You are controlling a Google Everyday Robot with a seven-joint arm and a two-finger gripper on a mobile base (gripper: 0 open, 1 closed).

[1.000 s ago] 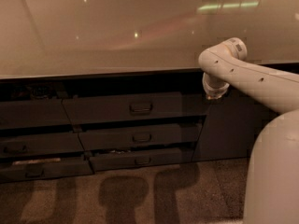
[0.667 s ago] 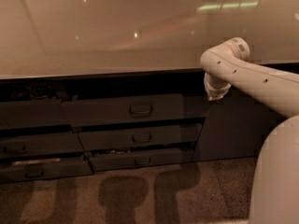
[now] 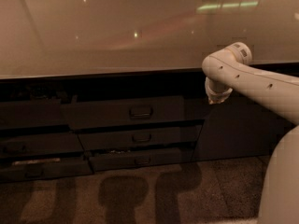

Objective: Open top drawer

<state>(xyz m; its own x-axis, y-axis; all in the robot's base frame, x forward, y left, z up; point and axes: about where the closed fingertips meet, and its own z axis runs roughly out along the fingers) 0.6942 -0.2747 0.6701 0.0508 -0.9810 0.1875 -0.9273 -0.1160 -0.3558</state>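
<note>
The top drawer (image 3: 107,113) is the widest dark grey front, just under the counter edge, with a small loop handle (image 3: 141,111) at its centre. Its front stands a little out from the dark cabinet face, and I see no inner floor. My white arm comes in from the right, bends at an elbow (image 3: 233,57) and points down. My gripper (image 3: 217,100) hangs at the arm's end, to the right of the top drawer and level with it, well apart from the handle.
Two narrower drawer fronts (image 3: 140,138) (image 3: 140,160) sit below the top drawer. More dark drawers (image 3: 37,143) stand to the left. A dark cabinet door (image 3: 233,129) is behind the gripper. The glossy counter top (image 3: 117,31) runs above, and speckled floor (image 3: 140,195) lies below.
The counter and floor sit in the same place in view as before. The arm's end stays in about the same place beside the top drawer. The top drawer has come a little further out.
</note>
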